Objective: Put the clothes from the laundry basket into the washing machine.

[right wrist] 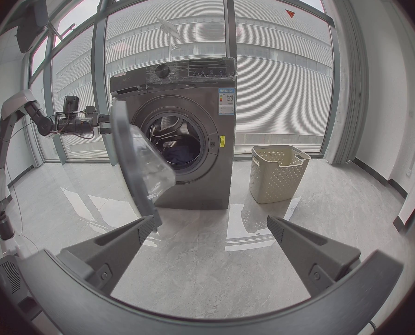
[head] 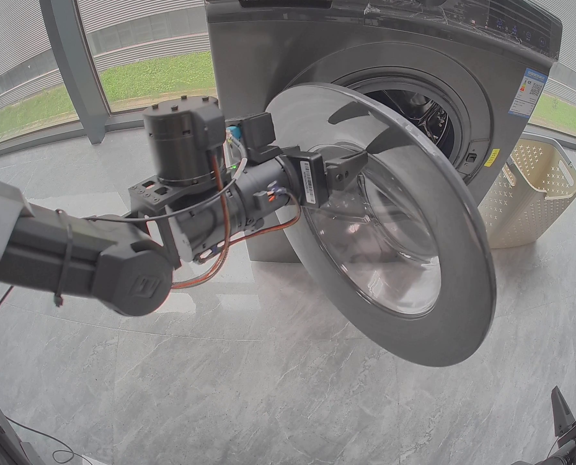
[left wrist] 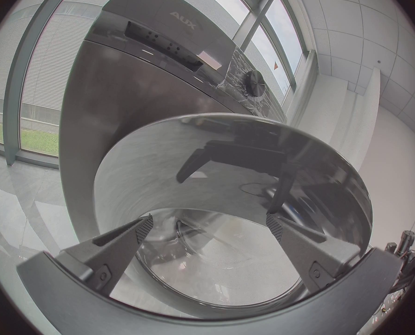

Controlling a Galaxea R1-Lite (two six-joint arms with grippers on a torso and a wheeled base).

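Facing washing machine door (head: 459, 305), left end effector (left wrist: 207, 222) spread apart, laundry basket (head: 534, 192) beyond.

The basket (head: 536, 192) is sitting right of the washer (head: 268, 53), clothes (right wrist: 178, 153) lying in the drum (right wrist: 166, 132). The door (head: 455, 318) is hanging open before it, the left gripper (head: 352, 165) just left of the door.

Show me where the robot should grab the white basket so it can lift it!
Probably the handle slot cut into the short end of the laundry basket, just under the rim. The basket stands upright on the floor beside the washing machine, its top open, so come down from above and hook one tool finger through the slot. The open right tool is on that side.
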